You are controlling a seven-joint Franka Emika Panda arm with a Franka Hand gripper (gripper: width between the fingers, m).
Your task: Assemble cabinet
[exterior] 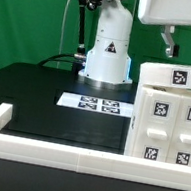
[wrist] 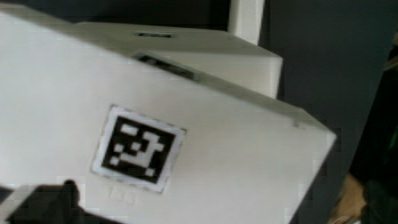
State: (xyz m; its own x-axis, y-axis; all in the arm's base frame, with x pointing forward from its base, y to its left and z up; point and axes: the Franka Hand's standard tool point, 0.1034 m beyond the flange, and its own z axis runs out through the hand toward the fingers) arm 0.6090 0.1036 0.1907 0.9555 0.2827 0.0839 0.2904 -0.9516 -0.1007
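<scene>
While hovering upper right over the cabinet [exterior: 172, 109], the gripper [exterior: 169, 46] is gaping empty. Wrist view alone is showing one tag [wrist: 137, 148] close.

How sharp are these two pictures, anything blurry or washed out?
Exterior view: evenly lit, fairly sharp; the large white plastic cabinet box looks bright but its tags are readable. Wrist view: soft, slightly blurred close-up; the black-and-white square tag on that box is legible, the background dark.

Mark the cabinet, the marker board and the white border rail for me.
cabinet [exterior: 172, 131], exterior view, on its tagged face between the tags.
marker board [exterior: 97, 105], exterior view, middle of the tag strip.
white border rail [exterior: 62, 157], exterior view, on its near run.
</scene>
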